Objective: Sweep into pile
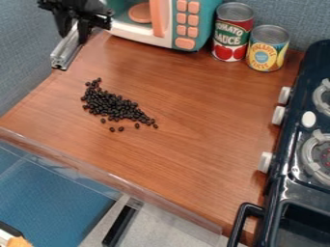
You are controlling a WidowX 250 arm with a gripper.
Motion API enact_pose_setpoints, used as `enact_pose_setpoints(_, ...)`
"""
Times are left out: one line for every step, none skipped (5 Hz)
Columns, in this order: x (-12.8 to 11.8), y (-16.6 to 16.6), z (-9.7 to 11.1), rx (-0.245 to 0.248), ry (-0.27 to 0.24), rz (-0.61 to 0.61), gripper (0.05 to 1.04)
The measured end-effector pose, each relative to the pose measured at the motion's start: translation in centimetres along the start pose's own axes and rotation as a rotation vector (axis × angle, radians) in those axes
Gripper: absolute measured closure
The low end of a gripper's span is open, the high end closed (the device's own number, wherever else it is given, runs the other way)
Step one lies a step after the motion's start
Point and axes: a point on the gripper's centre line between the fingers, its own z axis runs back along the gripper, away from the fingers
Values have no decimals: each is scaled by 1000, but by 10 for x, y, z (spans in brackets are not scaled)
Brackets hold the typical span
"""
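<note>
Taking the middle of the view as the clock's centre, we see one gripper (pixel 74 30) at eleven o'clock, and there too one long silver bar (pixel 65 52) that slants over the table's edge. We cannot tell whether the gripper is apart, together or clamped on that bar.

The black beans (pixel 111 105) lie on the one wooden table (pixel 193 154), a little way out toward ten o'clock. We find too many to count: one crowded heap, trailing off toward the centre, with a few loose ones along its lower side, two of them close together.

We have one microwave (pixel 174 29) at twelve o'clock, and two cans side by side, a red one (pixel 232 34) at one o'clock and a yellow one (pixel 267 50) between one and two. One black stove (pixel 290 166) runs from two to five o'clock, with three pale knobs on the side facing the beans
</note>
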Motion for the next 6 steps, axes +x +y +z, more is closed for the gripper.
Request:
enact_pose_setpoints(-3, 11, -11, 25, -39, -5, 750)
enact_pose_setpoints(-9, 8, -23, 19, -69, -53, 750)
enact_pose_setpoints(-15, 4, -42, 27, -53, -87, 750)
enact_pose_setpoints(-17, 3, -49, 35, -37, -99, 750)
enact_pose_setpoints(-22, 1, -57, 39, -13, -101, 750)
enact_pose_setpoints(-22, 1, -59, 44, -13, -106, 750)
